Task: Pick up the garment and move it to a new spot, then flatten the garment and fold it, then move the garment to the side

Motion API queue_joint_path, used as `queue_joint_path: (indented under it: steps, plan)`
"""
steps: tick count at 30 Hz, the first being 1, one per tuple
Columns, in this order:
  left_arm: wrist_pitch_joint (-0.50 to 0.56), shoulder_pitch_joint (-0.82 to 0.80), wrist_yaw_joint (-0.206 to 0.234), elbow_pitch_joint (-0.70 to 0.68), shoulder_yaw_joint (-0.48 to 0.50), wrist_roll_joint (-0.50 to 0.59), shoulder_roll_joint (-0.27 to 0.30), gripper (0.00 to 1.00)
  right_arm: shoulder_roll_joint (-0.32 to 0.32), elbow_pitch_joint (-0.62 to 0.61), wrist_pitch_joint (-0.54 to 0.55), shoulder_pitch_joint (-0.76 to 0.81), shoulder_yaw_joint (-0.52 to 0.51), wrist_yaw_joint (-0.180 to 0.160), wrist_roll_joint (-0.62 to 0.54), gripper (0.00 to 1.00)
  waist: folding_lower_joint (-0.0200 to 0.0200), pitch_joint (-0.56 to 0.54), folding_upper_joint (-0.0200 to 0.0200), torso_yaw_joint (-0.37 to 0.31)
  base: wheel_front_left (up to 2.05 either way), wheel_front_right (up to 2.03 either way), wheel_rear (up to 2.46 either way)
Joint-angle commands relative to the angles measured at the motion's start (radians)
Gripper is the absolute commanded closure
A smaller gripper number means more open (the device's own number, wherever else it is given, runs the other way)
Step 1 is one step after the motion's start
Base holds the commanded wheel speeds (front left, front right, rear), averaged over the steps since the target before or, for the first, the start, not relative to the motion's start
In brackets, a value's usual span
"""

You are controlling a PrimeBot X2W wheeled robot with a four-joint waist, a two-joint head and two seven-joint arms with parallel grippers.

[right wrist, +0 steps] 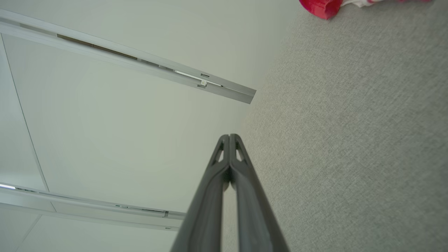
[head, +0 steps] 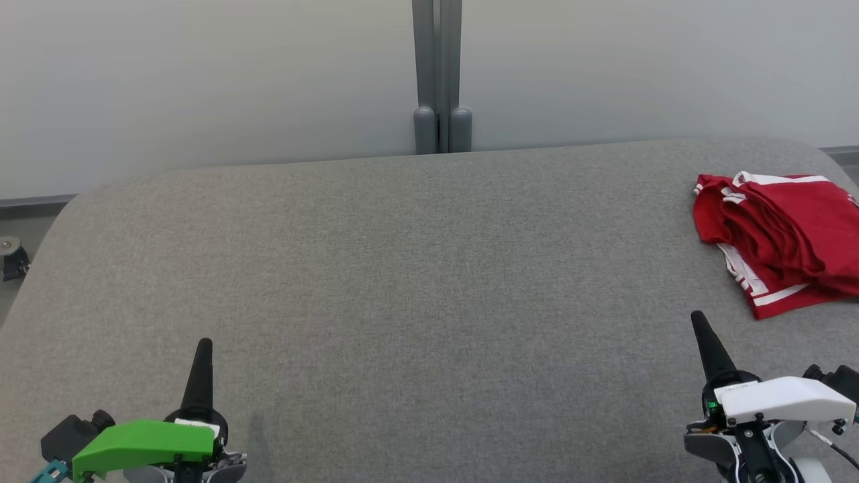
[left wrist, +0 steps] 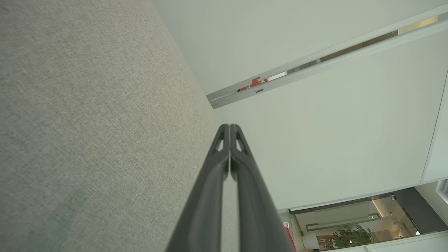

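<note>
A red garment [head: 782, 238] with white stripes lies bunched at the far right of the grey fabric table [head: 416, 282]; its edge [right wrist: 323, 7] also shows at the top of the right wrist view. My right gripper [head: 698, 318] hovers low at the front right, shut and empty, a short way in front of the garment and not touching it. At the front left my left gripper [head: 205, 343] is shut too, with nothing in it, far from the garment. Both wrist views show the fingertips pressed together: left gripper [left wrist: 230, 125], right gripper [right wrist: 229, 135].
A pale partition wall with a grey post [head: 439, 74] stands behind the table. The table's rounded left edge [head: 40, 241] drops off to the floor, where a small caster [head: 10, 258] shows.
</note>
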Motion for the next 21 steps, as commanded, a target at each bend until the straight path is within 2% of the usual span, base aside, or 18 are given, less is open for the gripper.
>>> queue_joint_path:
  steps: [1, 21]
  plan:
    - [0.008, -0.03, -0.009, -0.003, 0.009, -0.023, 0.009, 1.0, 0.0, -0.003, 0.009, -0.02, -0.006, 0.001, 0.024, 1.0, 0.0, 0.001, -0.0001, -0.001, 0.0, 0.0, 0.0]
    - [0.056, -0.065, -0.023, 0.017, 0.051, -0.191, 0.005, 1.0, 0.006, 0.015, 0.056, -0.054, -0.027, 0.001, 0.191, 1.0, 0.0, 0.021, -0.0001, -0.008, 0.0, 0.0, 0.0]
